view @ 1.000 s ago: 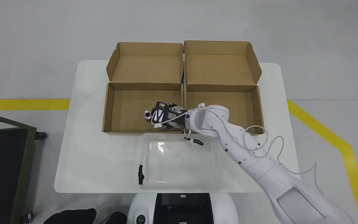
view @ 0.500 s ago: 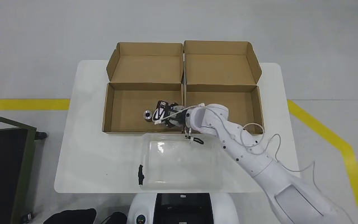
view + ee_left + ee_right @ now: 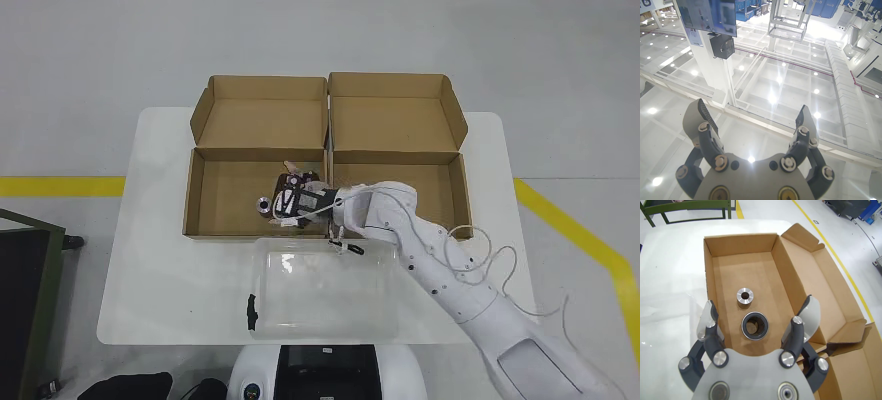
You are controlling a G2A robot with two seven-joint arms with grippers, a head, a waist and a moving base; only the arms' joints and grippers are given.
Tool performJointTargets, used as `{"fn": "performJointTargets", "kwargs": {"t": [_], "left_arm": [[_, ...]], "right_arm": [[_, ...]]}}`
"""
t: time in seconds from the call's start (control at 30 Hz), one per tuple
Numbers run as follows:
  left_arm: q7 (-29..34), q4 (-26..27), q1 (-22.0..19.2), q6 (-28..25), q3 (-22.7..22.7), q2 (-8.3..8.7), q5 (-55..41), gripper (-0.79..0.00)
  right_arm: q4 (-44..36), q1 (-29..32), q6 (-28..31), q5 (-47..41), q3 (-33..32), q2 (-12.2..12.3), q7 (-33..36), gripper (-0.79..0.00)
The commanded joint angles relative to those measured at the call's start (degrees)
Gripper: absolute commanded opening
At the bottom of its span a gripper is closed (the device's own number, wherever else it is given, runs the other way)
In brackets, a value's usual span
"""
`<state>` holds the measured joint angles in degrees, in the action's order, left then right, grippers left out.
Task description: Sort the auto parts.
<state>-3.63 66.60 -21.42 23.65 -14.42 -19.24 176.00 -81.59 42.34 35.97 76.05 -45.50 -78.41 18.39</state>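
right jaws spread wide, gripping nothing, hang over the left cardboard box (image 3: 753,272) on the desk (image 3: 674,266). beneath them a black bearing ring (image 3: 755,326) lies on the box floor, and a steel bushing (image 3: 745,297) stands just beyond. left jaws gape empty toward the ceiling.

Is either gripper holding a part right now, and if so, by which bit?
Nothing is held. The right gripper is open over the bearing ring in the cardboard box; the left gripper is open and empty.
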Motion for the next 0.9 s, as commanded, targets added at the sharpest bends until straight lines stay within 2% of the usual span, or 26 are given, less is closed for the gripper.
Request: {"fn": "performJointTargets", "kwargs": {"t": [0.0,0.27,0.5,0.67,0.87], "left_arm": [[0.00,0.00,0.00,0.00,0.00,0.00,0.00,0.000],[0.00,0.00,0.00,0.00,0.00,0.00,0.00,0.000],[0.00,0.00,0.00,0.00,0.00,0.00,0.00,0.000],[0.00,0.00,0.00,0.00,0.00,0.00,0.00,0.000],[0.00,0.00,0.00,0.00,0.00,0.00,0.00,0.000]], "right_arm": [[-2.91,1.37,0.44,-0.20,-1.44,0.48,-0.07,0.000],[-15.13,9.19,4.82,0.22,-9.78,3.17,-3.58,0.000],[-22.49,17.77,8.85,0.61,-19.55,5.72,-6.83,0.000],[-25.08,24.66,11.56,0.93,-27.92,7.40,-12.54,0.000],[-26.64,32.62,11.26,3.11,-36.73,8.91,-17.61,0.000]]}}
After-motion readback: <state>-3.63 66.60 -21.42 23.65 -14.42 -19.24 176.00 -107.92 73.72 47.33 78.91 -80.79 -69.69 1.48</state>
